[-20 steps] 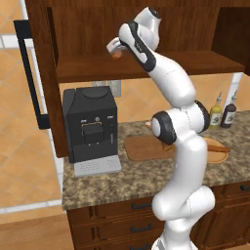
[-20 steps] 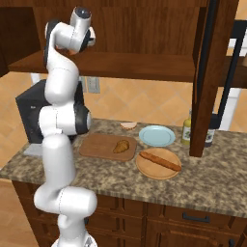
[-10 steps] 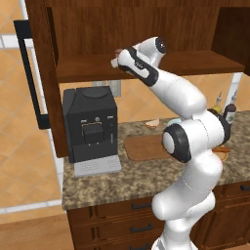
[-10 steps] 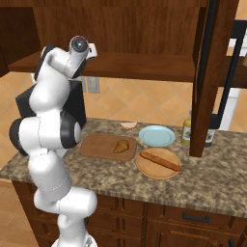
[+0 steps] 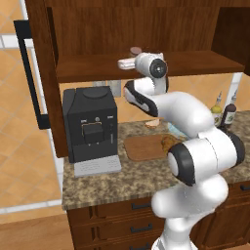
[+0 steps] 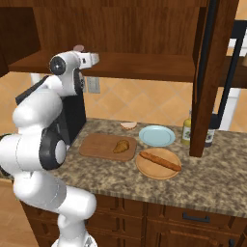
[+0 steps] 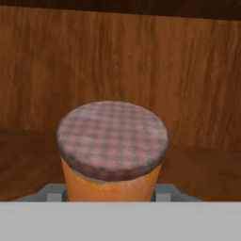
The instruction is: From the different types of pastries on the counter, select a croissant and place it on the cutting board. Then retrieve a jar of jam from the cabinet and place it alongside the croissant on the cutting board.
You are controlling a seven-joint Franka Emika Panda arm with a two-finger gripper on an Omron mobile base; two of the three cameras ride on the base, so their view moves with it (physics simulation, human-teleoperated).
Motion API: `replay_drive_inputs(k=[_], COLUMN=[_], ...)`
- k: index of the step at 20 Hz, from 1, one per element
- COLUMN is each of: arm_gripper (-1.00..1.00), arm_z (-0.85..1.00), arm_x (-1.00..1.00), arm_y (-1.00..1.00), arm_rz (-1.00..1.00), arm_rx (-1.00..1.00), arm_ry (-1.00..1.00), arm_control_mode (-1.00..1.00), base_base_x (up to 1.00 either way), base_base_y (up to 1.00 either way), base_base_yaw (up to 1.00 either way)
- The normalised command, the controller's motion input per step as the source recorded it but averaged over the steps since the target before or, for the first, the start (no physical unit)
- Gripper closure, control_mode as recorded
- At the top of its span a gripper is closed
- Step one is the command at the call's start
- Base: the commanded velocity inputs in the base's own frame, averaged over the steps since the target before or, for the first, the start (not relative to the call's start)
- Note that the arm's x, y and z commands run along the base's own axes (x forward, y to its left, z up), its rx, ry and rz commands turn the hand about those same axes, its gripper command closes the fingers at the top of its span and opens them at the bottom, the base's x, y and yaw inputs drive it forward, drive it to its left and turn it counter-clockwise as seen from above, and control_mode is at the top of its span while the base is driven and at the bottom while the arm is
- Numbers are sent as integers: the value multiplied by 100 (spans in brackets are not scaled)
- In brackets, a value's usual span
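The jar of jam (image 7: 112,155), orange with a checked pinkish lid, is being carried off the cabinet (image 5: 88,68) shelf right in front of the hand camera. My gripper (image 7: 110,193) is shut on the jar of jam, a grey fingertip on each side of its body. From the base, my gripper (image 5: 134,54) (image 6: 81,52) is drawing back out of the cabinet (image 6: 144,65) and the jar's lid (image 5: 135,50) (image 6: 78,48) peeks over the hand. The croissant (image 5: 169,142) (image 6: 120,146) lies on the cutting board (image 5: 141,149) (image 6: 96,144) on the counter (image 6: 202,178).
A black coffee machine (image 5: 90,129) stands left of the board. A long orange pastry (image 6: 159,160) lies on a wooden plate, a blue plate (image 6: 157,136) sits behind it, and a pale flat piece (image 6: 128,126) is near the wall. Bottles (image 5: 228,114) stand at the right.
The arm has folded lower and drawn the hand back from the shelf. The jaws have closed from wide onto the jar of jam.
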Motion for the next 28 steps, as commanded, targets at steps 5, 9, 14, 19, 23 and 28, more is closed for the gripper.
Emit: replay_drive_inputs(k=[5, 9, 14, 19, 23, 28], arm_gripper=[100, 100, 100, 100, 100, 100], arm_z=[48, 4, 8, -6, -18, -44], arm_x=[-98, -46, -33, -75, -70, -17], arm_y=[-1, 0, -16, -42, -24, 0], arm_rz=[-36, -17, -16, -7, -1, 0], arm_rx=[1, 0, -1, 5, 9, 4], arm_ry=[-3, 16, -3, 2, 5, 18], arm_control_mode=[-100, -100, -100, -100, -100, -100], base_base_x=[0, 0, 0, 0, 0, 0], base_base_y=[0, 0, 0, 0, 0, 0], base_base_yaw=[0, 0, 0, 0, 0, 0])
